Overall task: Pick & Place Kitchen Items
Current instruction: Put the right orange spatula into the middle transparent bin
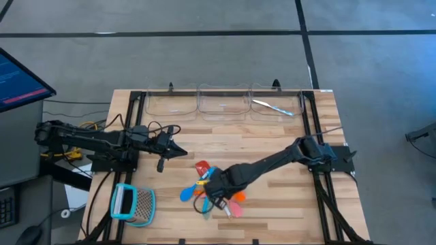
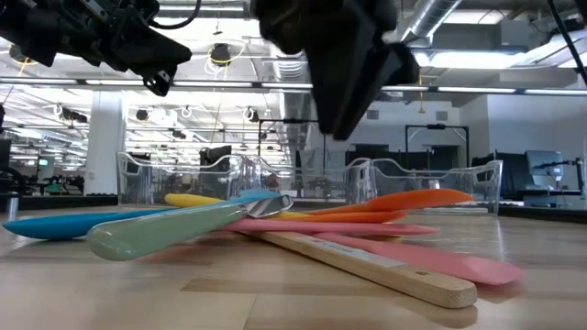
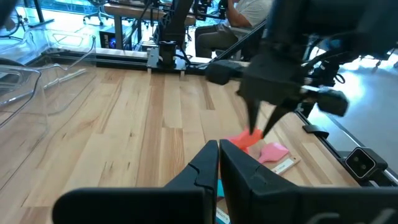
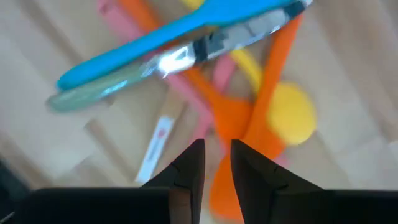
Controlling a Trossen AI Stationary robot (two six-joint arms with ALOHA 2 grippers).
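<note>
We see the right gripper (image 1: 216, 194) hanging just above the utensil pile (image 1: 211, 189) near the middle of the bench's front edge, its fingers (image 4: 189, 163) parted by a narrow gap and gripping nothing. The pile lies flat on the wooden bench (image 1: 272, 143): a blue spoon (image 4: 186, 34) crossing a silvery metal piece with a pale green handle (image 4: 155, 68), orange spatulas (image 4: 249, 118) under them, a yellow spoon (image 4: 292, 115), pink pieces (image 2: 431, 261) and a wooden-handled spatula (image 2: 367, 266) whose red head (image 1: 202, 167) points to the rear. The left gripper (image 1: 178, 152) waits over the bench's left-centre, fingers (image 3: 208, 165) pressed together, empty. Three clear bins (image 1: 223, 102) sit along the rear edge; the one at the rear right corner holds a slim pale utensil (image 1: 272, 107). A teal-framed mesh tool (image 1: 133, 204) lies at the front left corner. A monitor (image 1: 20, 78) stands off the left side, and a seated person (image 3: 242, 18) shows beyond the bench in the left wrist view
</note>
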